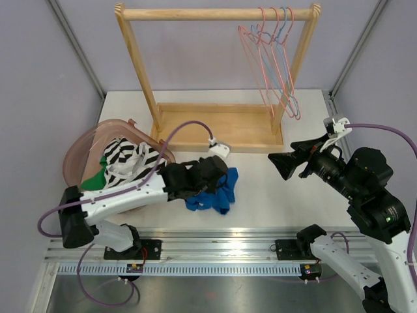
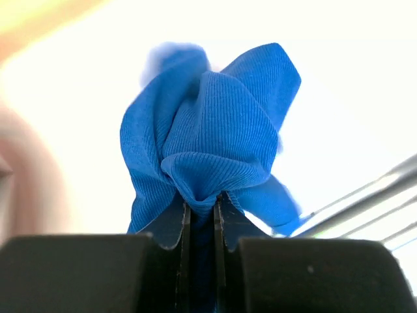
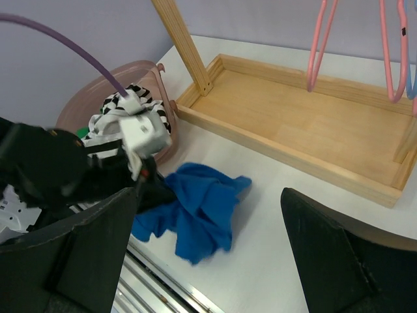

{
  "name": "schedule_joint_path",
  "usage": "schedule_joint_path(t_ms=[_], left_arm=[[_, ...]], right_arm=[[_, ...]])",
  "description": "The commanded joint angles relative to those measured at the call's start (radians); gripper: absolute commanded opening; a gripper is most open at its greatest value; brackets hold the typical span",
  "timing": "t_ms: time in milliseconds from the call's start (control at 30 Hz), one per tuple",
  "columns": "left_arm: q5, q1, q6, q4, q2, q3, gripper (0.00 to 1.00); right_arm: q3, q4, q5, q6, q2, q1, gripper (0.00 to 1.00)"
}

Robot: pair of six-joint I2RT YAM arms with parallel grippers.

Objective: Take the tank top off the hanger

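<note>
The blue tank top hangs crumpled from the left gripper above the white table in front of the wooden rack, near the laundry basket. The left gripper is pinched tight on a fold of it, so the removal looks done and the next move is probably to release it or carry it to the basket. The right gripper hovers well to the right, jaws spread wide and holding nothing. Only the left wrist view shows ribbed cloth bunched between the fingers, and only the overhead view shows the whole rail with its hangers bare.
</note>
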Motion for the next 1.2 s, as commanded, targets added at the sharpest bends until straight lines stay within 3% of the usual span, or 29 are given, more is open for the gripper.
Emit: schedule_joint_path(t_ms=[0, 200, 367, 533, 767, 800, 867, 933, 1000, 1067, 1167], left_arm=[[-0.154, 0.071, -0.012, -0.141, -0.141, 0.096, 0.00], [-0.183, 0.316, 0.035, -0.257, -0.272, 0.238, 0.00], [-0.153, 0.613, 0.088, -0.282, -0.298, 0.338, 0.00], [0.034, 0.989, 0.123, -0.250, -0.269, 0.354, 0.00], [0.262, 1.269, 0.105, -0.152, -0.093, 0.191, 0.00], [0.293, 1.301, 0.105, -0.141, -0.038, 0.161, 0.03], [0.341, 1.313, 0.103, -0.143, 0.016, 0.150, 0.20], [0.349, 1.327, 0.094, -0.157, 0.087, 0.139, 0.30], [0.355, 1.350, 0.069, -0.163, 0.113, 0.136, 0.49], [0.355, 1.358, 0.052, -0.164, 0.105, 0.143, 0.71], [0.292, 1.358, 0.035, -0.172, 0.030, 0.159, 0.84]], right_arm=[[0.003, 0.050, -0.009, -0.013, -0.004, -0.004, 0.99], [0.002, 0.070, -0.020, -0.005, 0.003, -0.003, 0.99], [-0.001, 0.092, -0.037, -0.001, 0.015, -0.003, 0.99], [-0.001, 0.111, -0.057, 0.001, 0.029, -0.003, 1.00], [-0.038, 0.156, -0.103, 0.025, 0.046, -0.004, 0.99], [-0.058, 0.173, -0.115, 0.035, 0.046, -0.003, 1.00], [-0.078, 0.190, -0.126, 0.042, 0.044, -0.003, 1.00], [-0.102, 0.207, -0.138, 0.053, 0.044, -0.003, 1.00], [-0.119, 0.216, -0.152, 0.064, 0.043, -0.004, 0.99], [-0.124, 0.213, -0.157, 0.065, 0.038, -0.004, 0.99], [-0.121, 0.190, -0.154, 0.055, 0.027, -0.003, 0.99]])
